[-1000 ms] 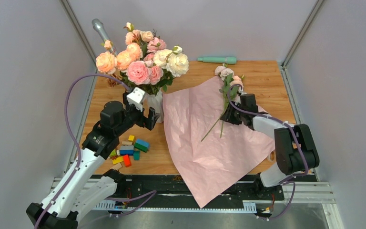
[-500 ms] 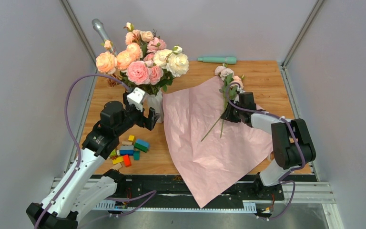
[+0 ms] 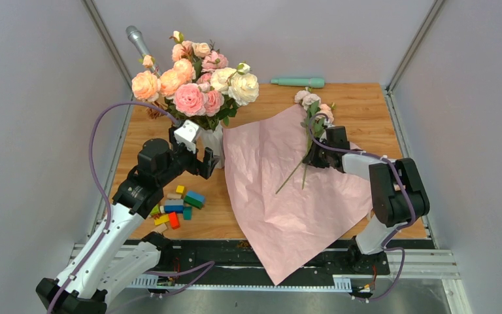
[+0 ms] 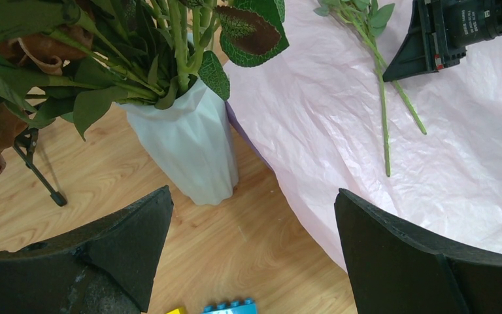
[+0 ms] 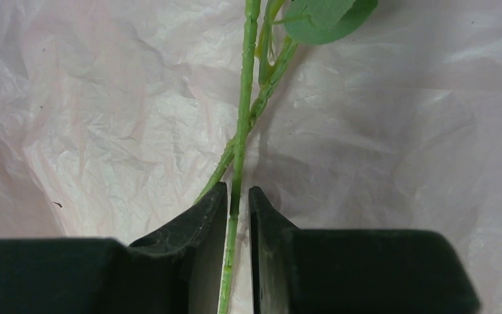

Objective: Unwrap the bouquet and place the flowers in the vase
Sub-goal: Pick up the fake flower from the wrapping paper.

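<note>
**Right pincer closes in on a stem; vase waits across the sheet**

The flowers [image 3: 312,118] lie loose on the unfolded paper [image 3: 281,196], at about 2 o'clock on the wooden worktop [image 3: 366,104]. Their small cream and pale pink heads point to 12 o'clock, and the thin green stems trail back toward 7 o'clock. The paper is a wide, crinkled pink sheet, matte and creased all over. It spreads from the centre to 5 o'clock, where one corner hangs over the near edge.

The right pincer [image 5: 238,193] sits low on the paper with its two black, wedge-shaped fingers [image 5: 189,222] drawn close on either side of one slender, knobbly stem [image 5: 243,118]. A sliver of paper shows beside the stem, so I cannot tell whether the fingers actually pinch it. A second stem forks off to the left just ahead of the fingertips.

The vase [image 4: 189,144] stands upright at about 10 o'clock, just off the paper's left edge. It is white and matte, with ribbed, faceted sides, and is packed with a bunch of large peach and deep pink blooms [image 3: 193,78].

The left pincer [image 4: 253,196] hovers at 6 o'clock of the vase, spread wide and holding nothing. Bright plastic blocks [image 3: 178,206] are scattered at 8 o'clock, and a smooth mint-green rod [image 3: 297,82] lies at 12 o'clock.
</note>
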You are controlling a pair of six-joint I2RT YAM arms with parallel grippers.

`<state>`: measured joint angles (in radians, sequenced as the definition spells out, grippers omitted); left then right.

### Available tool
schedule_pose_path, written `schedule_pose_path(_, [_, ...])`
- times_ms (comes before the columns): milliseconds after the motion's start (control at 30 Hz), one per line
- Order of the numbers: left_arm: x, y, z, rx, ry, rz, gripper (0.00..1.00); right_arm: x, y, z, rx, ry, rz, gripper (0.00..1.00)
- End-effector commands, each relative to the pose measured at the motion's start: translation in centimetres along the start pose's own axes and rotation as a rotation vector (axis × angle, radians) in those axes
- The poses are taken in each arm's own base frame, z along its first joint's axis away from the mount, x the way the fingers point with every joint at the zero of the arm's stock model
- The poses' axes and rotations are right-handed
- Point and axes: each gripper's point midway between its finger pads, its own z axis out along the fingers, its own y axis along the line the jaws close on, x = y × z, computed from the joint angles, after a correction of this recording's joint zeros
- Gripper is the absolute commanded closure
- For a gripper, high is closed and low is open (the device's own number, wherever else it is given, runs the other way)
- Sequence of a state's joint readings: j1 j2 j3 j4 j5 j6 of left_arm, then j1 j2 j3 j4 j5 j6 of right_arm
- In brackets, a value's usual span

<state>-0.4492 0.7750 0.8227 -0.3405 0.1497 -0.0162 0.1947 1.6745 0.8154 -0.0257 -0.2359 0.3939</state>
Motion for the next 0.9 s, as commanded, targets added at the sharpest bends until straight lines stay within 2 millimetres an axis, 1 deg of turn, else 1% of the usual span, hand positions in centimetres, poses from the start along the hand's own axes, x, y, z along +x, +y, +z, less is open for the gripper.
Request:
schedule_pose_path(0, [-0.6, -0.1, -0.2, 0.01, -0.026, 0.018, 0.0, -2.7, 0.9, 0.4, -0.027, -0.068, -0.016, 0.81])
schedule_pose_path(233, [-0.7, -0.1, -0.3, 0.011, -0.03, 0.019, 0.0, -2.6, 0.9, 1.0, -0.033, -0.059, -0.005, 0.87])
schedule_pose_path(367, [-0.6, -0.5, -0.4, 0.031, -0.031, 0.019, 0.0, -2.9, 1.1, 0.5, -0.03, -0.072, -0.008, 1.0])
schedule_pose_path(400, [-0.7, -0.5, -0.4, 0.032, -0.032, 0.019, 0.0, -2.9, 1.1, 0.3, -0.03, -0.076, -0.008, 1.0])
schedule_pose_path(567, [-0.8, -0.4, -0.5, 0.025, -0.039, 0.017, 0.0, -3.4, 1.5, -1.0, -0.037, -0.113, -0.015, 1.0])
schedule_pose_path(667, [-1.4, -0.5, -0.9, 0.019, -0.073, -0.008, 0.0, -3.8, 1.8, -2.0, -0.049, -0.15, -0.03, 1.0])
schedule_pose_path(767, [-2.0, -1.1, -1.1, 0.038, -0.11, -0.068, 0.0, -4.4, 2.6, -3.3, -0.078, -0.199, -0.049, 1.0])
schedule_pose_path(867, [-2.2, -1.6, -1.2, 0.057, -0.13, -0.118, 0.0, -5.2, 3.4, -5.2, -0.104, -0.27, -0.061, 1.0])
